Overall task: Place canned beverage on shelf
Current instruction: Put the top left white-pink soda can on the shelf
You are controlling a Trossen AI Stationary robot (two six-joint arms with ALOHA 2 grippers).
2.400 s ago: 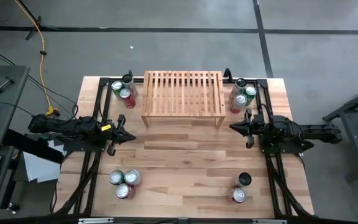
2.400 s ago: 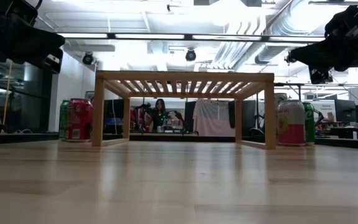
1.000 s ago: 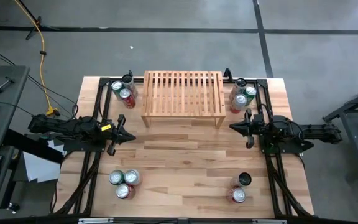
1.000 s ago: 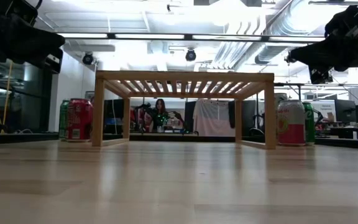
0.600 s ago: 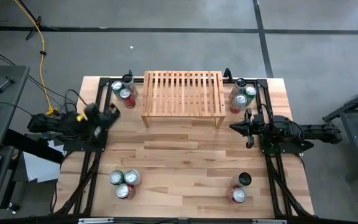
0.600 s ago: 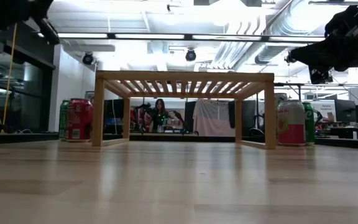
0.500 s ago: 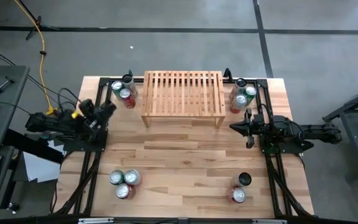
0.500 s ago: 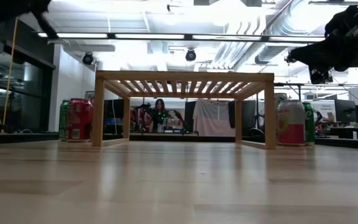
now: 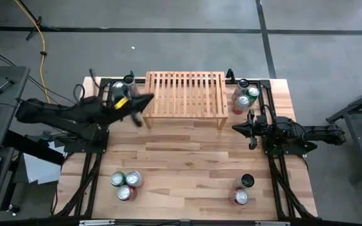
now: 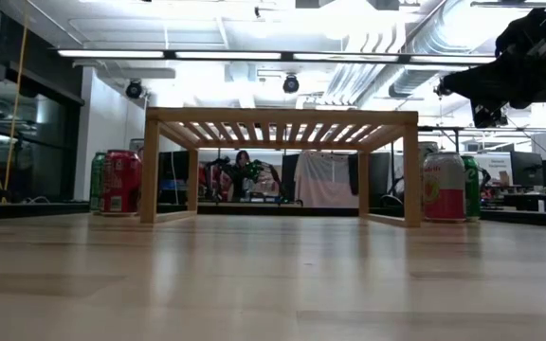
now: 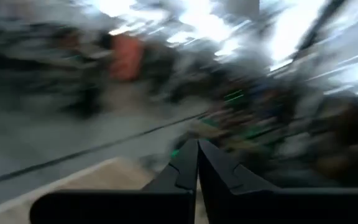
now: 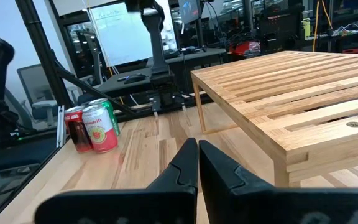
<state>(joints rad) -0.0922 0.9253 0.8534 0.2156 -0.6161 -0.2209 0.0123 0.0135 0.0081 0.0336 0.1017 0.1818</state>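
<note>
Quick headcount from above. One wooden shelf [image 9: 185, 94] at 12 o'clock on the one table [image 9: 187, 163]. Cans come in four clusters:
- three at 2 o'clock [image 9: 245, 93]
- three at 7 o'clock [image 9: 126, 182]
- two at 5 o'clock [image 9: 244, 189]
- at least two showing at 10 o'clock [image 9: 123, 83], where the left arm covers part of the bunch

So that's ten cans I can count for sure. Two arms, one pincer each: left pincer [image 9: 146, 100] and right pincer [image 9: 236, 127].

Low slatted light-wood shelf [image 9: 185, 95]: smooth, matt. Pale wood-plank table [image 9: 187, 169]: satin sheen. Shiny metal red and green cans [image 12: 94, 128].
</note>
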